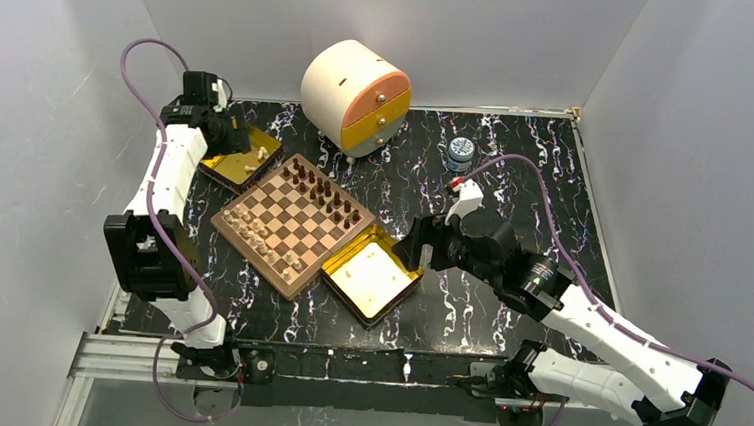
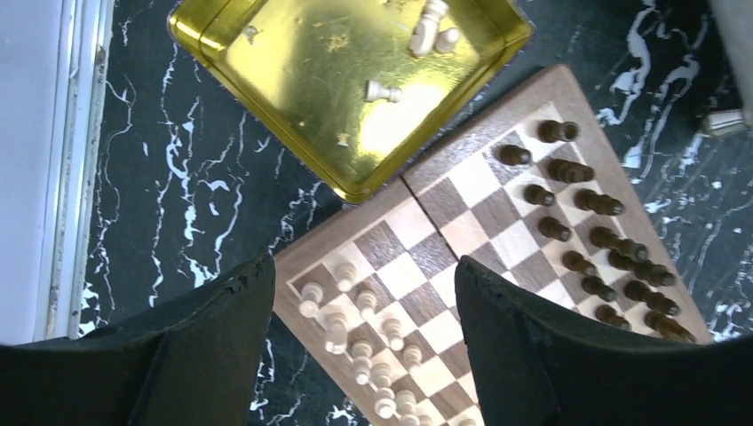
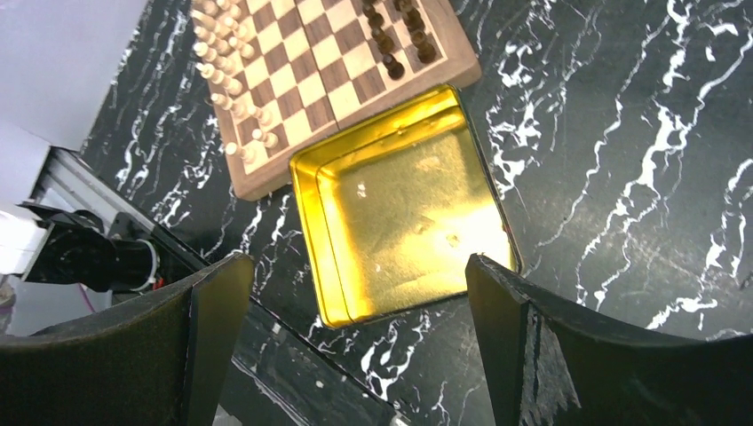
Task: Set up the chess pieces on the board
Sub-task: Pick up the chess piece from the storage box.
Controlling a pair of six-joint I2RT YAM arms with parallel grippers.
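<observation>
The board lies at the table's middle left. Dark chess pieces stand in two rows along its far right side. Light pieces crowd its near left side. Three more light pieces lie in a gold tin by the board's far left edge. My left gripper hangs high over that tin and the board's corner, open and empty. My right gripper is open and empty above a second gold tin, which has nothing in it.
A round cream and orange drawer box stands at the back, one of its metal feet near the board. A small jar sits at the back right. The second gold tin touches the board's near right edge. White walls enclose the table.
</observation>
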